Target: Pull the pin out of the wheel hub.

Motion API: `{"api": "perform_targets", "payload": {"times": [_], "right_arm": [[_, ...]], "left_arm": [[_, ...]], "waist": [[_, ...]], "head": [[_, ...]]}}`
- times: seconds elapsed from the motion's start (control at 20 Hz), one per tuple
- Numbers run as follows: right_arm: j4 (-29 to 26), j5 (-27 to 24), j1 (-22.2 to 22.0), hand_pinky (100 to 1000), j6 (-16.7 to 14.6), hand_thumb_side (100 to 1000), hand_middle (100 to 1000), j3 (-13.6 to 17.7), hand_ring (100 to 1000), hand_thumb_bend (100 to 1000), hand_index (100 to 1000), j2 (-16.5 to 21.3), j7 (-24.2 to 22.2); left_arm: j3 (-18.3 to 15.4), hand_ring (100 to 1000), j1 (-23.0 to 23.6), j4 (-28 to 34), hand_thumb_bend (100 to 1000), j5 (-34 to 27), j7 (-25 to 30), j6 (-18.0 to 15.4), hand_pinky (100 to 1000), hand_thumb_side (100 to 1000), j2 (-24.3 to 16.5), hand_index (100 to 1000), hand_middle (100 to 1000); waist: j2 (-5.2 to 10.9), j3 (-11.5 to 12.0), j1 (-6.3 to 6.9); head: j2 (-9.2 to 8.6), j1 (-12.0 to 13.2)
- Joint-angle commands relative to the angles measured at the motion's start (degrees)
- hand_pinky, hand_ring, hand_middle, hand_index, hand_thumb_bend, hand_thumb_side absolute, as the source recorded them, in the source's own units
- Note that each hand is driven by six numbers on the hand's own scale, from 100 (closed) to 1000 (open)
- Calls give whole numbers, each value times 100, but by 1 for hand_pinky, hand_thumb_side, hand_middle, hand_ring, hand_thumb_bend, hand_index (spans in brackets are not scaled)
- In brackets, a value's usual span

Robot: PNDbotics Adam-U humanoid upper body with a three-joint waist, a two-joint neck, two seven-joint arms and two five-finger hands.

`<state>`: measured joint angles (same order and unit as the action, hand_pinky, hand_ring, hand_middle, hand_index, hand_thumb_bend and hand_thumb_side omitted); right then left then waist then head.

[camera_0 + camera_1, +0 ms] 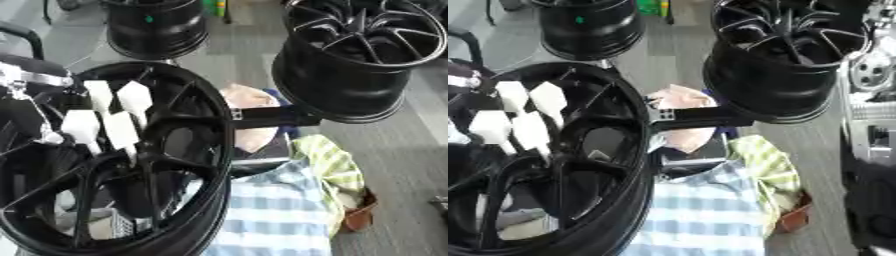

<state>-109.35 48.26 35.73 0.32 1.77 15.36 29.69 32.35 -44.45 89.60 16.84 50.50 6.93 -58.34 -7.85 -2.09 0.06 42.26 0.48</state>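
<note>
One left hand [105,120] seemingly rests on the wheel hub [188,200].

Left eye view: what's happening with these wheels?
The robot's left hand, white fingers extended, rests on the spokes of the near black wheel, close to its hub. No pin can be made out, so whether it is out cannot be told. Two more black wheels stand farther off. Checked cloths lie below. The right hand is out of view.
</note>
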Motion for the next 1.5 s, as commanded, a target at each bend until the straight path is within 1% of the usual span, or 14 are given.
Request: {"api": "perform_targets", "payload": {"times": [0.05, 0.2, 0.3, 0.5, 0.65, 0.7, 0.75, 0.8, 0.85, 0.9, 0.95, 1.1, 1.25, 1.5], "right_arm": [[-111, -37, 57, 755, 8, 364, 693, 46, 733, 100, 815, 44, 40], [-115, -38, 52, 755, 16, 365, 692, 53, 733, 100, 815, 46, 56], [-112, -42, 42, 755, 28, 369, 692, 61, 733, 100, 814, 47, 69], [-107, -64, 23, 754, 48, 376, 691, 69, 733, 100, 814, 45, 99], [-109, -73, 20, 755, 52, 375, 691, 72, 733, 100, 814, 47, 116], [-111, -74, 21, 755, 51, 375, 691, 73, 733, 100, 814, 47, 120], [-112, -75, 21, 755, 52, 378, 691, 74, 733, 100, 814, 46, 124], [-112, -77, 20, 755, 52, 378, 691, 75, 733, 100, 814, 45, 130], [-113, -78, 21, 755, 51, 377, 691, 75, 733, 100, 814, 46, 133], [-115, -77, 21, 755, 50, 377, 691, 77, 733, 100, 814, 47, 136], [-116, -75, 19, 755, 51, 379, 691, 81, 733, 100, 814, 46, 140], [-125, -75, 13, 755, 54, 380, 692, 88, 734, 100, 814, 39, 161], [-132, -73, 12, 755, 53, 380, 692, 92, 734, 100, 814, 37, 174], [-158, -78, -8, 755, 48, 389, 692, 111, 734, 100, 815, 26, 217]], "left_arm": [[-8, 612, -36, -9, 323, -74, -63, 47, 684, 100, -91, 675, 517], [-1, 601, -24, -12, 319, -122, -153, 96, 678, 100, -88, 655, 500], [-5, 578, -11, -23, 313, -156, -219, 146, 665, 100, -86, 618, 466], [-11, 558, 16, -15, 324, -245, -339, 243, 654, 100, -87, 578, 431], [-63, 544, 53, 58, 329, -292, -375, 247, 651, 100, -129, 542, 397], [-88, 544, 70, 91, 329, -298, -379, 234, 651, 100, -150, 542, 397], [-122, 534, 85, 124, 356, -306, -390, 222, 647, 100, -171, 516, 372], [-165, 531, 105, 160, 363, -320, -411, 212, 645, 100, -195, 512, 367], [-209, 522, 125, 193, 395, -338, -436, 210, 636, 100, -219, 499, 354], [-250, 521, 148, 223, 400, -359, -465, 216, 635, 100, -244, 497, 352], [-291, 513, 169, 250, 432, -390, -500, 231, 627, 100, -266, 494, 339], [-395, 506, 228, 338, 457, -524, -588, 287, 624, 100, -324, 490, 326], [-524, 499, 303, 460, 462, -654, -637, 292, 622, 100, -403, 481, 314], [-845, 476, 451, 737, 463, -789, -792, 259, 609, 100, -562, 433, 275]], "waist": [[54, -4, 5], [52, -9, 5], [50, -12, 5], [46, -15, 5], [43, -14, 3], [42, -14, 3], [42, -12, 1], [41, -11, -1], [40, -9, -2], [40, -9, -3], [40, -9, -4], [41, -10, -7], [40, -13, -9], [35, -10, -10]], "head": [[-64, -8], [-63, -8], [-63, -9], [-66, -15], [-63, -13], [-62, -13], [-64, -17], [-66, -21], [-68, -23], [-70, -24], [-70, -27], [-79, -34], [-85, -48], [-88, -65]]}}
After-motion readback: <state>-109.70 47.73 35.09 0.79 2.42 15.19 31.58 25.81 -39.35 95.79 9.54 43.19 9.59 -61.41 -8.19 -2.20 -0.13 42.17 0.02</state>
